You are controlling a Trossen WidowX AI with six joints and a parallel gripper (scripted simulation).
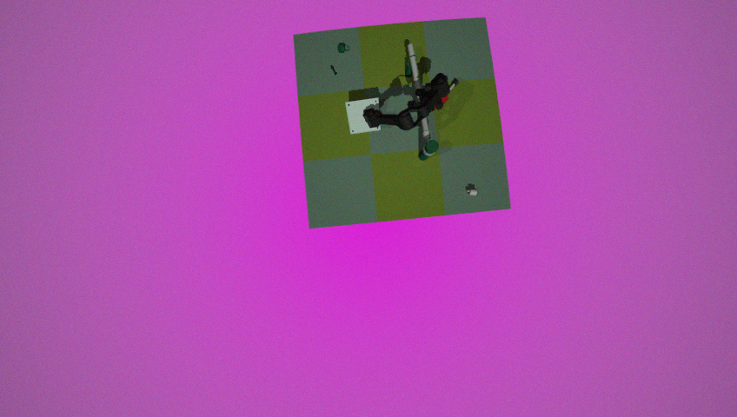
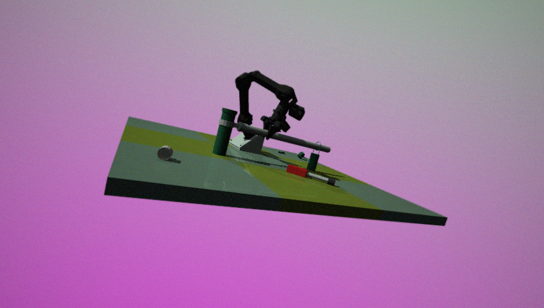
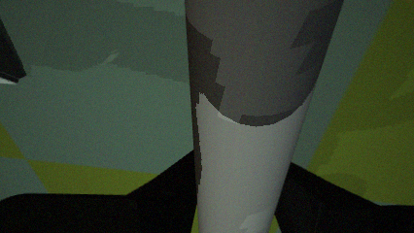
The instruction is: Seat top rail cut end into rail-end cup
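The long grey rail (image 1: 411, 51) (image 2: 301, 141) (image 3: 243, 150) lies nearly level above the checkered board. Its far end passes through the wire loop (image 2: 317, 143) on the small green post (image 2: 312, 162) (image 1: 408, 68). The big green post (image 2: 222, 142) stands upright with its cap (image 1: 432, 146) on top. The pale brace band (image 2: 225, 122) is around it just below the cap. The rail-end cup (image 2: 241, 127) is on the band's rail side, at the rail's near end; how deep the rail sits in it cannot be told. My gripper (image 2: 269, 133) (image 3: 230, 156) is shut on the rail, between cup and loop.
A red-handled tool (image 1: 444, 99) (image 2: 296, 170) with a pale shaft lies beside the rail. A pale cylinder (image 1: 472, 191) (image 2: 165, 152) lies on the big post's side of the board. A small green fitting (image 1: 341, 48) (image 2: 301, 155) and dark bolt (image 1: 333, 69) (image 2: 281, 152) lie beyond my base plate (image 1: 356, 119).
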